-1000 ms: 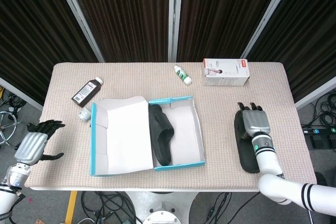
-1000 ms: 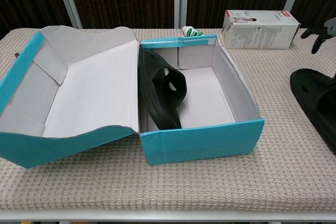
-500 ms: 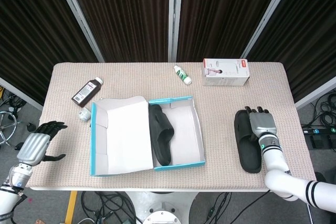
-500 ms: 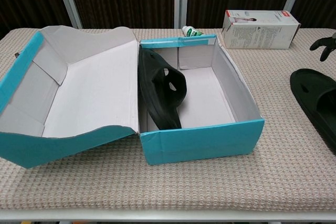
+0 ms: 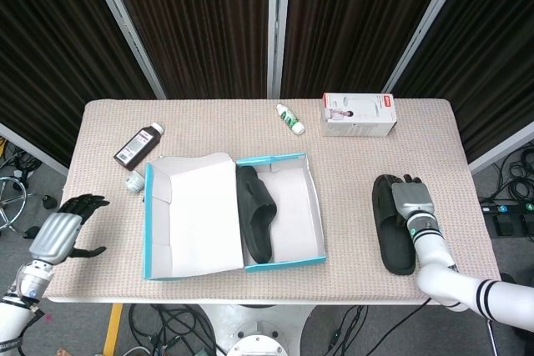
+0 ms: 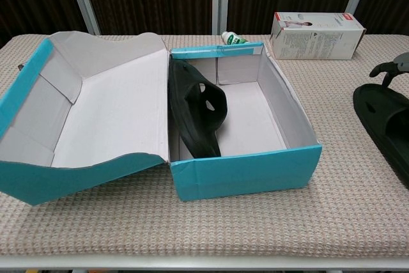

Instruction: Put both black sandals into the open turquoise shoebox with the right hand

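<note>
The turquoise shoebox (image 5: 314, 204) (image 6: 246, 171) stands open at the table's middle, its lid folded out to the left. One black sandal (image 5: 254, 213) (image 6: 198, 110) leans on its side against the box's left inner wall. The second black sandal (image 5: 390, 224) (image 6: 385, 118) lies flat on the table at the right. My right hand (image 5: 413, 203) (image 6: 390, 68) sits over that sandal's far right edge, fingers bent down toward its rim, with no grip showing. My left hand (image 5: 60, 235) hangs off the table's left edge, fingers apart and holding nothing.
A white carton (image 5: 359, 114) (image 6: 317, 35) and a small white bottle (image 5: 290, 118) (image 6: 234, 38) lie at the back. A brown bottle (image 5: 139, 146) and a small cap-like item (image 5: 133, 181) lie left of the lid (image 5: 192, 218).
My right hand slid a little right off the sandal's top and sank lower, its fingers now down at the sandal's far rim. The sandal stayed put. My left hand drifted slightly nearer.
</note>
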You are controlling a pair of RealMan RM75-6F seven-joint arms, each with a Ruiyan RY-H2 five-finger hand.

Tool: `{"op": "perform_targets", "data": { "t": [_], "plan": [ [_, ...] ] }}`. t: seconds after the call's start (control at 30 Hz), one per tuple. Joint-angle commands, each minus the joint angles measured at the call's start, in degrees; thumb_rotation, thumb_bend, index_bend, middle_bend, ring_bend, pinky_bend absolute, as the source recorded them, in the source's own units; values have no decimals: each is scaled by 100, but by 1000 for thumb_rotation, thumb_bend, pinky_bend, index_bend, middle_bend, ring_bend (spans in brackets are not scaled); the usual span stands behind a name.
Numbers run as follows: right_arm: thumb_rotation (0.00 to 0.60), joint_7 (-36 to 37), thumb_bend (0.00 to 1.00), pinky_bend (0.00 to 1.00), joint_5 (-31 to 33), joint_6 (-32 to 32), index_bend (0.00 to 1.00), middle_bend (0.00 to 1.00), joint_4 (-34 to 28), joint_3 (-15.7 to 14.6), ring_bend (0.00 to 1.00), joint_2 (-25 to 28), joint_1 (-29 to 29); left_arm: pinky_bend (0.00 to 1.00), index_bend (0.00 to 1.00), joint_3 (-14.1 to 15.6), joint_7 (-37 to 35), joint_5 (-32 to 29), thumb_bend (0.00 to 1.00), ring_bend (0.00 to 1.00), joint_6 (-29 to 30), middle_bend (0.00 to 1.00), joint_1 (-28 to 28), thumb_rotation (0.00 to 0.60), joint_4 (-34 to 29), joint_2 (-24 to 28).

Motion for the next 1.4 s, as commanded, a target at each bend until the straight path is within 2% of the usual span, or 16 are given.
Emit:
{"op": "perform_targets", "data": {
  "t": [0.03,0.2,0.43,0.57,0.7,0.9,1.2,1.4],
  "plan": [
    [600,23,26,89,36,-42,2,134,95,-29,0,-73,45,136,189,1,16,-3,70,91,-10,150,-6,600,-10,-2],
    [600,20,30,104,70,-37,2,194,152,-89,32,-129,96,136,190,1,28,-18,70,91,-42,150,-20,600,-28,10],
    [600,83,45,198,73,-3,34,293,224,-109,113,-164,150,136,189,21,27,-14,70,91,-61,150,-23,600,-43,17],
    [600,180,59,279,-30,98,88,402,239,-102,216,-179,106,136,189,24,13,-22,70,91,-73,150,-26,600,-60,34],
    [600,299,76,402,-187,175,202,494,284,-74,312,-182,49,141,189,27,0,-19,70,91,-88,150,-37,600,-83,47],
    [600,523,81,449,-443,172,299,542,201,-41,359,-48,-70,141,189,17,28,-22,70,91,-112,150,-62,600,-101,43],
    [600,1085,81,460,-1016,335,314,553,-602,249,371,733,-268,141,189,-15,89,-8,70,91,-106,150,-108,600,-189,62],
    [600,2168,82,462,-1810,286,323,554,-1166,826,372,1301,-534,141,189,-27,128,-3,70,91,-80,150,-116,600,-254,76]
  ]
}}
